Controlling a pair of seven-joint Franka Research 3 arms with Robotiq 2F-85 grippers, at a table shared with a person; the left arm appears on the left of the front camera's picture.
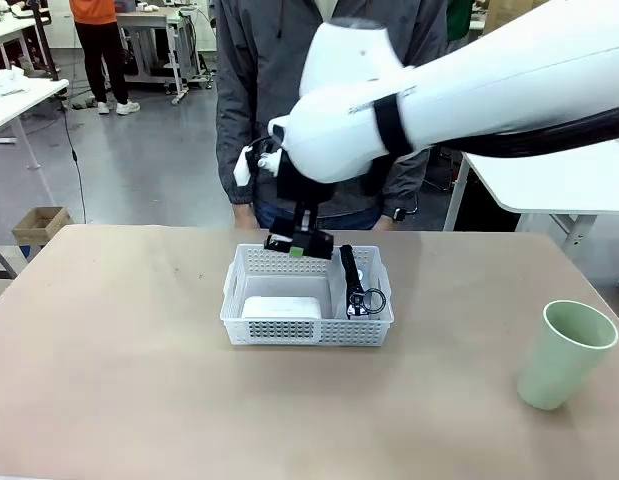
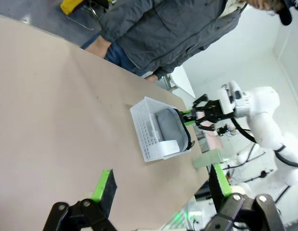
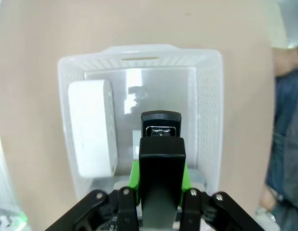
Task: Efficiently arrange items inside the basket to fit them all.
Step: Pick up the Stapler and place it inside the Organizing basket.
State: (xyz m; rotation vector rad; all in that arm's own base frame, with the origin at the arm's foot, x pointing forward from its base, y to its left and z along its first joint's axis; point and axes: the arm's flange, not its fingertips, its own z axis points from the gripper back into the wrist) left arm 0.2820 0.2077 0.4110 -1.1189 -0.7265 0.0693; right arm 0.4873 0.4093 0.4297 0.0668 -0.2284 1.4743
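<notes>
Two of the four items already lie in the basket (image 1: pixel 307 330): the white box (image 1: pixel 282 306) against its near wall, and the grey pouch (image 2: pixel 168 126) along its other side, its black strap and metal ring resting against the lattice. The third looks about to go in: the right gripper (image 1: pixel 299 245) hangs just above the basket's far edge with its jaws clamped on the black stapler (image 3: pixel 161 144), which is held roughly level over the bare strip of floor between box and far wall. The green cup (image 1: pixel 564 352) stands upright on the table well off to the side of the basket, so by my reckoning it is the last piece to fetch (and the bulkiest, so the room the stapler leaves will matter). The left gripper (image 2: pixel 161 185) hangs high above the table, well back from the basket, fingers spread wide and empty. From across the table the black gripper hides the middle of the basket's far rim and part of the stapler, and the front wall screens the pouch's body. From the right wrist, the gripper's own fingers cover the basket's nearest end, so how much floor is free there is hard to tell
</notes>
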